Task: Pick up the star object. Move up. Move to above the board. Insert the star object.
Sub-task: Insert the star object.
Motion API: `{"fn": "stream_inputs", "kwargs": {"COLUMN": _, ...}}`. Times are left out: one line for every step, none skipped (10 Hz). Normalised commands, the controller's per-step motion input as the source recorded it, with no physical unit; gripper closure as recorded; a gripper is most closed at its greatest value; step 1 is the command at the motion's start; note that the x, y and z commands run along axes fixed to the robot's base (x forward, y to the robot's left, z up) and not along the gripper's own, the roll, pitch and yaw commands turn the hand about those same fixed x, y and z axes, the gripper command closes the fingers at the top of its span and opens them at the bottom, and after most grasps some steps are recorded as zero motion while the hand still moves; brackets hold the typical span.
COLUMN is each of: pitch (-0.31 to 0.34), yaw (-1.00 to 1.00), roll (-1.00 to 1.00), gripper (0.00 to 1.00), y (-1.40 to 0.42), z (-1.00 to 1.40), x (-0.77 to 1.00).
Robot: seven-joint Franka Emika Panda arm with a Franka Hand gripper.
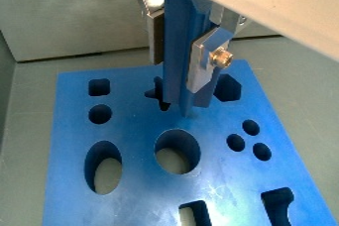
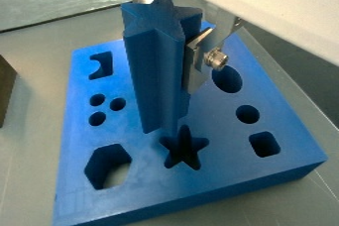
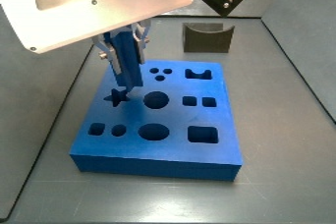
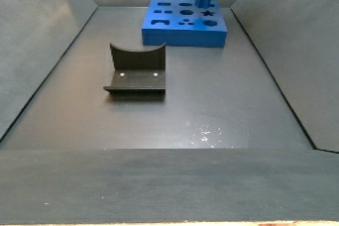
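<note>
We see the gripper [image 2: 185, 56] clamped on the upright star object [image 2: 157, 66], held over the board [image 2: 252, 156] beside its star hole [image 2: 185, 149]; we judge only insertion left.

The board [image 3: 157, 120] is lying flat on the floor. The gripper [image 2: 185, 56] is hanging above the board, clamping the star object [image 2: 154, 66] upright between its fingers [image 2: 201, 56]. The star object's lower end is sitting just beside the star hole [image 2: 185, 149], over the board. A notched block [image 4: 134, 71] is resting on the floor, well apart from the board.
</note>
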Motion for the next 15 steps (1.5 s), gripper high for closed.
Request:
{"fn": "stream_inputs", "kwargs": {"pitch": -0.069, "yaw": -0.05, "roll": 0.29, "gripper": 1.00, "y": -0.01, "z": -0.54, "x": -0.06}}
{"fn": "stream_inputs", "kwargs": {"pitch": -0.100, "yaw": -0.10, "roll": 0.12, "gripper": 1.00, "y": 0.00, "z": -0.38, "x": 0.00}}
{"fn": "stream_inputs", "kwargs": {"pitch": 0.000, "yaw": 0.00, "roll": 0.00, "gripper": 1.00, "y": -0.06, "z": -0.01, "x": 0.00}}
{"fn": "stream_inputs", "kwargs": {"pitch": 0.071, "yaw": -0.46, "roll": 0.22, "gripper": 1.00, "y": -0.23, "z": -0.13, "x": 0.00}}
{"fn": "stream_inputs", "kwargs": {"pitch": 0.100, "yaw": -0.42, "roll": 0.08, "gripper": 1.00, "y": -0.11, "z": 0.00, "x": 0.00}}
{"fn": "stream_inputs", "kwargs": {"pitch": 0.009, "yaw": 0.00, "roll": 0.00, "gripper": 1.00, "y": 0.00, "z": 0.00, "x": 0.00}}
{"fn": "stream_inputs", "kwargs": {"pitch": 0.000, "yaw": 0.00, "roll": 0.01, "gripper": 1.00, "y": 0.00, "z": 0.00, "x": 0.00}}
{"fn": "stream_inputs", "kwargs": {"pitch": 0.049, "yaw": -0.17, "roll": 0.25, "gripper": 1.00, "y": 0.00, "z": -0.09, "x": -0.22}}
{"fn": "stream_inputs", "kwargs": {"pitch": 0.080, "yaw": -0.38, "roll": 0.13, "gripper": 1.00, "y": 0.00, "z": -0.07, "x": -0.29}}
{"fn": "stream_inputs", "kwargs": {"pitch": 0.000, "yaw": 0.00, "roll": 0.01, "gripper": 1.00, "y": 0.00, "z": 0.00, "x": 0.00}}
{"fn": "stream_inputs", "kwargs": {"pitch": 0.000, "yaw": -0.03, "roll": 0.09, "gripper": 1.00, "y": -0.18, "z": -0.19, "x": -0.09}}
{"fn": "stream_inputs", "kwargs": {"pitch": -0.111, "yaw": -0.12, "roll": -0.02, "gripper": 1.00, "y": -0.28, "z": -0.25, "x": -0.03}}
{"fn": "stream_inputs", "kwargs": {"pitch": 0.000, "yaw": 0.00, "roll": 0.00, "gripper": 1.00, "y": -0.07, "z": -0.09, "x": 0.08}}
{"fn": "stream_inputs", "kwargs": {"pitch": 0.000, "yaw": 0.00, "roll": -0.02, "gripper": 1.00, "y": 0.01, "z": 0.00, "x": 0.00}}
{"fn": "stream_inputs", "kwargs": {"pitch": 0.000, "yaw": 0.04, "roll": -0.52, "gripper": 1.00, "y": 0.20, "z": -0.31, "x": 0.02}}
